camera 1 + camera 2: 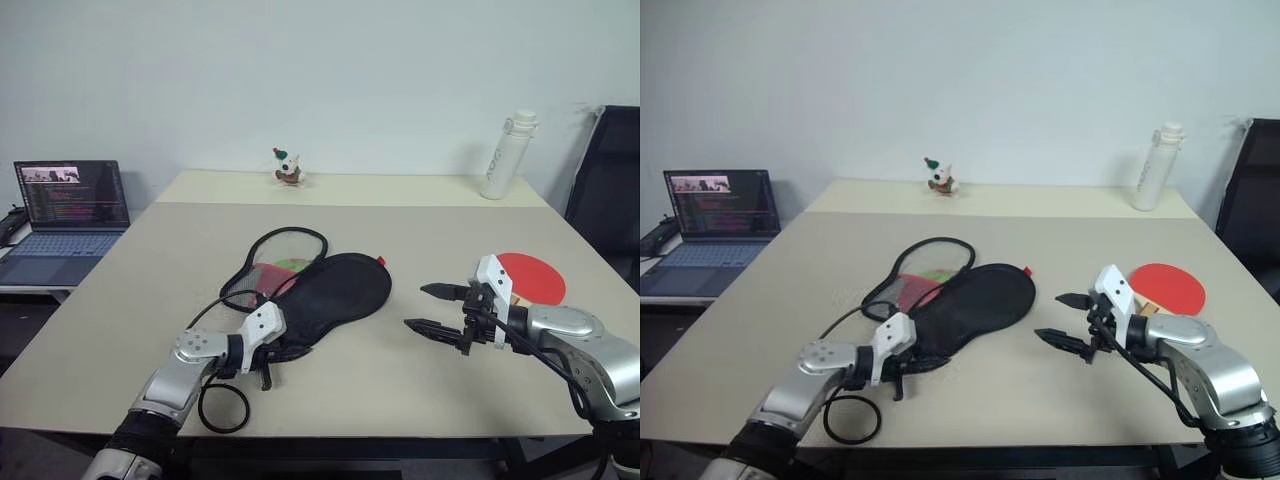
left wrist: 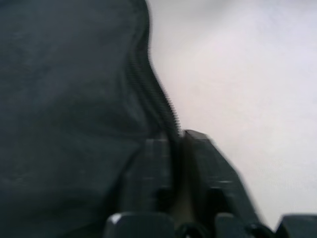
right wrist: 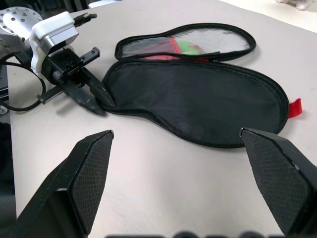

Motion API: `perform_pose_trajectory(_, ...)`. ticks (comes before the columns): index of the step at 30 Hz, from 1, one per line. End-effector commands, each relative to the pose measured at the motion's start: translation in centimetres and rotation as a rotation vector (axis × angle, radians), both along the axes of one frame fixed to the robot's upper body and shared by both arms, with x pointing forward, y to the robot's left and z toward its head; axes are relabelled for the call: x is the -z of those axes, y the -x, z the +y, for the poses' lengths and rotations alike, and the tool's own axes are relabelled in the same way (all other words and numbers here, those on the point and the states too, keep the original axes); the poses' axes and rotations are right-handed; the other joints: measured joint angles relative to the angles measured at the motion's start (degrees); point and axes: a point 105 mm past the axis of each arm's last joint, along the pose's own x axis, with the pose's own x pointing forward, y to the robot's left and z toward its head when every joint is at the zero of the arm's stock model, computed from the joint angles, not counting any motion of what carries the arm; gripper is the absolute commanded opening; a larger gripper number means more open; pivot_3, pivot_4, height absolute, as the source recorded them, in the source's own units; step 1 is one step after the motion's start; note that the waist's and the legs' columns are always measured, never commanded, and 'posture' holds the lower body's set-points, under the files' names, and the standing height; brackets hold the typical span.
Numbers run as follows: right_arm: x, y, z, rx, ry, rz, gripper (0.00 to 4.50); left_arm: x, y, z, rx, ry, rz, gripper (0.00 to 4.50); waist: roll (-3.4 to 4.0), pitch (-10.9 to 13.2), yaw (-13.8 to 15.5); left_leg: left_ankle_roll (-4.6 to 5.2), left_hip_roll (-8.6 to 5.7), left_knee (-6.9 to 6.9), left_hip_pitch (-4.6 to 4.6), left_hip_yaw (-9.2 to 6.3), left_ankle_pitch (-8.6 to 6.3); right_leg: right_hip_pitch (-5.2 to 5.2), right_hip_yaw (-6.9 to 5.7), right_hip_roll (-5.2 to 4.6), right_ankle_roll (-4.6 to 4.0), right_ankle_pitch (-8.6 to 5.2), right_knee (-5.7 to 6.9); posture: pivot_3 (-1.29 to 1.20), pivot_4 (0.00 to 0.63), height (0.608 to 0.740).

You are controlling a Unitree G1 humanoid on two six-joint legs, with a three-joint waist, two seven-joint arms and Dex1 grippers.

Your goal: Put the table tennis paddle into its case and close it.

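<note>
Nearest, the left tool (image 1: 268,372) is clenched on the narrow end of the case (image 1: 335,295), pinching its zip edge. The case lies unzipped and spread flat mid-surface, both halves without the bat. Right of the case, the right tool (image 1: 432,308) hovers released. Beyond it lies the table tennis paddle (image 1: 533,277): stiff, light, probably best gripped by its handle.

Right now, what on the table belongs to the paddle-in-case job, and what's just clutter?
Job:
- table tennis paddle, behind the open right gripper
- case, lying open; left gripper shut on its narrow end

Clutter:
- laptop
- white bottle
- small figurine
</note>
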Motion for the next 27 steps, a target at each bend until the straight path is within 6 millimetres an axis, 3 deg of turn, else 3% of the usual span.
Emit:
perform_pose_trajectory(1, -1.4, 0.0, -0.4, 0.014, -0.009, -0.068, 4.50, -1.3, -0.7, -1.0, -0.059, 0.049, -0.038, 0.01, -0.01, 0.0, 0.0, 0.00, 0.00, 0.00, -0.01, 0.00, 0.00, 0.00, 0.00, 0.00, 0.00, 0.00, -0.01, 0.00, 0.150, 0.740)
perform_pose_trajectory(5, -1.4, -0.1, -0.7, 0.020, -0.010, -0.065, 4.50, -2.6, -1.6, -4.1, -0.123, 0.141, -0.039, 0.01, -0.04, 0.0, 0.5, 0.00, -0.02, 0.04, -0.07, -0.06, 0.00, 0.00, -0.04, -0.01, 0.00, 0.00, -0.02, 0.00, 0.150, 0.740)
perform_pose_trajectory(13, -1.8, -0.3, -1.3, 0.031, 0.006, -0.064, 4.50, -2.8, -3.2, -10.8, -0.133, 0.207, -0.003, 0.01, -0.05, 0.0, 0.6, 0.00, -0.06, 0.05, -0.09, -0.06, 0.01, -0.01, -0.03, 0.02, 0.00, 0.00, -0.02, 0.00, 0.150, 0.740)
perform_pose_trajectory(19, -1.8, -0.1, -1.3, 0.034, 0.007, -0.059, 4.50, -3.0, -3.5, -13.4, -0.065, 0.202, 0.001, 0.01, -0.04, 0.0, 0.4, -0.02, -0.06, 0.03, -0.09, -0.04, 0.02, -0.04, 0.02, 0.04, 0.01, 0.00, -0.06, 0.00, 0.150, 0.740)
perform_pose_trajectory(23, -1.7, -0.1, -1.1, 0.033, 0.000, -0.050, 4.50, -3.2, -3.5, -13.1, -0.062, 0.201, -0.016, 0.01, -0.05, 0.0, 0.3, -0.11, -0.07, 0.03, -0.12, -0.03, 0.07, -0.03, 0.02, 0.04, 0.01, 0.00, -0.14, 0.00, 0.150, 0.740)
perform_pose_trajectory(24, -1.7, -0.2, -1.0, 0.034, -0.005, -0.047, 4.50, -3.3, -3.4, -12.8, -0.064, 0.202, -0.024, 0.54, -0.05, 0.0, 0.3, -0.14, -0.07, 0.03, -0.12, -0.03, 0.09, -0.03, 0.02, 0.04, 0.01, 0.00, -0.15, 0.00, 0.150, 0.740)
perform_pose_trajectory(27, -1.5, -0.4, -0.9, 0.042, -0.010, -0.043, 4.50, -3.9, -3.3, -11.2, -0.095, 0.206, -0.082, 1.48, -0.04, 0.0, 0.2, -0.17, -0.06, 0.03, -0.12, -0.03, 0.10, -0.03, 0.01, 0.03, 0.01, 0.00, -0.15, 0.00, 0.150, 0.740)
